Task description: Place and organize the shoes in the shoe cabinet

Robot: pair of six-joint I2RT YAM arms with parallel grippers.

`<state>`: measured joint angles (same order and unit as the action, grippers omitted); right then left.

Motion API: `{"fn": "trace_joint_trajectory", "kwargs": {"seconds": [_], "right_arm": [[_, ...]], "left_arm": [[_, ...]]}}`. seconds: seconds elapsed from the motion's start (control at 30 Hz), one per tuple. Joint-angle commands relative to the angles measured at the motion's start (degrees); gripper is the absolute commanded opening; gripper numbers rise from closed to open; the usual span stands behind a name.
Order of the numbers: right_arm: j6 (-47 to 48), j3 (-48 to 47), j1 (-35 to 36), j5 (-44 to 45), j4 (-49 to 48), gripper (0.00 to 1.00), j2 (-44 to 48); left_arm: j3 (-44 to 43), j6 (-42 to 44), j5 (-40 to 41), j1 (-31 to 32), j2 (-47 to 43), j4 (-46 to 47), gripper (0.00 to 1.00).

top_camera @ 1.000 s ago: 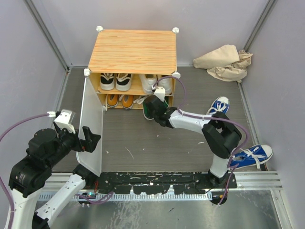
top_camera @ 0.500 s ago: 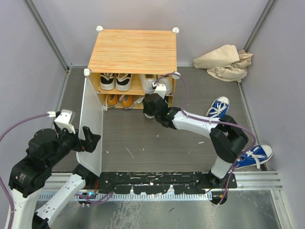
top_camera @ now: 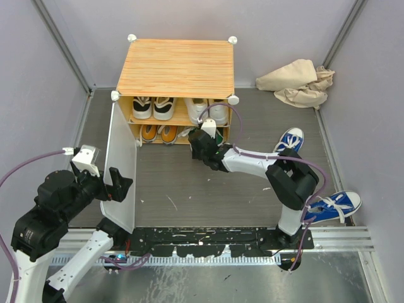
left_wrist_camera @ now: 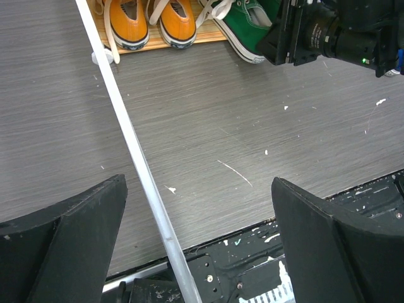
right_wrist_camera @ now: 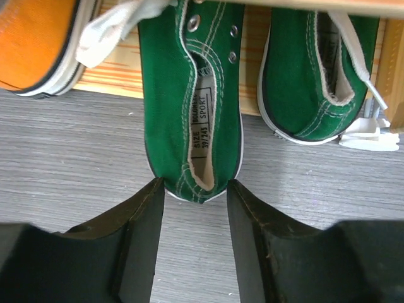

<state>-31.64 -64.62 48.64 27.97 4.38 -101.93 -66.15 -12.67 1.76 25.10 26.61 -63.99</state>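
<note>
The shoe cabinet (top_camera: 177,66) stands at the back with its white door (top_camera: 121,164) swung open. Its top shelf holds a black-and-white pair (top_camera: 153,107) and a white pair (top_camera: 207,110). The bottom shelf holds an orange pair (top_camera: 158,133) and one green shoe (right_wrist_camera: 309,76). My right gripper (right_wrist_camera: 194,189) is closed on the heel of a second green shoe (right_wrist_camera: 189,95), whose toe lies in the bottom shelf with the heel on the floor. My left gripper (left_wrist_camera: 196,240) is wide open, with the door's edge (left_wrist_camera: 136,151) running between its fingers. Two blue shoes (top_camera: 289,140) (top_camera: 334,206) lie on the floor at the right.
A crumpled beige cloth (top_camera: 297,82) lies in the back right corner. Grey walls close in the left, back and right sides. The black base rail (top_camera: 208,240) runs along the near edge.
My right gripper has moved only slightly, and the green shoe has stayed at the front of the bottom shelf. The left arm and door have not moved.
</note>
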Motion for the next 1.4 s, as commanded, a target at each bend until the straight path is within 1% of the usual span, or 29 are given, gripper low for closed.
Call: {"fn": "trace_joint_trajectory", "kwargs": {"seconds": [0.0,0.03,0.07,0.17,0.2,0.27,0.33,0.5,0.63,0.77,0.97,1.0,1.03,1.1,1.13,1.23,1.3,1.37], "right_arm": [[0.0,-2.1,0.0,2.3,-1.6,0.46,-1.2],[0.4,-2.1,0.0,2.8,-2.3,0.41,-1.6],[1.0,-1.7,0.0,3.3,-3.3,0.33,-1.8],[4.1,1.3,0.1,5.6,-10.6,0.06,-1.0],[5.2,2.6,0.1,6.4,-14.7,0.02,-0.5],[7.2,5.0,0.1,7.6,-20.6,0.01,0.5],[8.6,5.5,0.0,8.6,-23.8,0.01,1.1],[9.6,1.9,0.1,12.4,-26.6,0.01,-0.5],[6.6,-0.8,0.1,16.9,-27.1,0.01,-2.6],[4.4,-3.3,0.0,16.2,-27.7,0.01,-5.2],[-0.9,-7.8,0.0,16.4,-23.6,0.01,-9.3],[-1.9,-8.3,0.0,16.4,-22.6,0.02,-9.9],[-2.9,-9.1,-0.2,16.4,-21.1,0.05,-10.5],[-4.2,-11.1,-0.2,16.3,-18.2,0.14,-11.7],[-4.7,-11.3,-0.2,16.0,-17.4,0.19,-11.8],[-6.1,-10.0,-0.1,15.6,-16.7,0.44,-10.6],[-6.2,-8.6,-0.1,14.8,-16.8,0.53,-9.2],[-5.9,-7.4,-0.1,13.7,-16.4,0.60,-7.7]], "left_arm": [[-1.0,1.4,1.8,-0.1,0.8,-1.7,0.98],[-1.0,1.4,1.9,-0.1,0.8,-1.8,0.98],[-1.0,1.4,1.9,-0.2,0.8,-1.9,0.98],[-1.1,1.2,2.1,-0.1,0.6,-2.2,0.98],[-1.2,1.2,2.2,-0.2,0.6,-2.3,0.98],[-1.2,1.1,2.4,-0.2,0.6,-2.7,0.98],[-1.4,1.1,2.6,-0.1,0.8,-2.9,0.98],[-1.4,0.9,2.6,-0.2,1.2,-2.6,0.98],[-1.4,0.5,2.3,-0.1,1.4,-2.5,0.98],[-1.2,0.4,2.4,-0.2,1.6,-2.7,0.98],[-1.1,0.4,2.6,-0.1,1.8,-3.0,0.98],[-1.1,0.4,2.5,-0.1,1.9,-3.0,0.98],[-0.9,0.3,2.5,-0.1,1.8,-2.8,0.98],[-0.8,0.4,2.6,-0.1,2.0,-2.9,0.98],[-0.8,0.4,2.6,-0.1,2.0,-2.8,0.98],[-0.9,0.4,2.6,-0.1,1.9,-2.9,0.98],[-1.0,0.4,2.7,-0.1,1.7,-2.8,0.98],[-1.2,0.3,2.6,-0.1,1.7,-2.8,0.98]]}}
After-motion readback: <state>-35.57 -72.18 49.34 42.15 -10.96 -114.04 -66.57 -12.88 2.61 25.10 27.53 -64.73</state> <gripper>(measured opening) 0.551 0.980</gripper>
